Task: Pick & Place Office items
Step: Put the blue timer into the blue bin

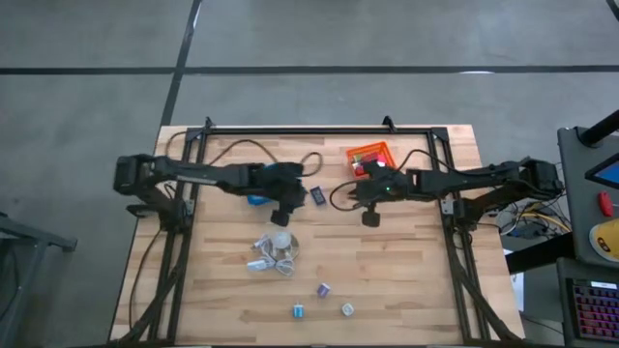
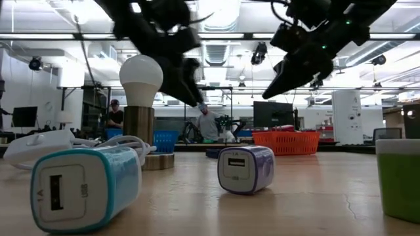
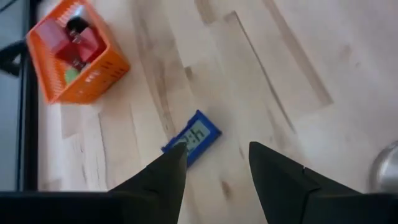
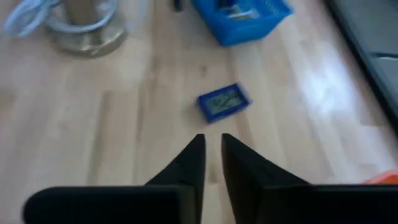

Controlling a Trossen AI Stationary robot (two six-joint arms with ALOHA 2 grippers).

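A small blue clock (image 3: 193, 138) with a pale display lies flat on the tabletop (image 1: 406, 271), between the two grippers and apart from both. The left gripper (image 3: 214, 163) hangs just over it, jaws apart and empty. The right gripper (image 4: 211, 148) hovers nearby, jaws nearly together, holding nothing. The orange basket (image 3: 93, 81) stands well apart.

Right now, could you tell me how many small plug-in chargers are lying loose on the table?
3, all near the table's front edge: a purple charger, a blue charger to its left, and a pale charger to its right. Others may be hidden inside the baskets.
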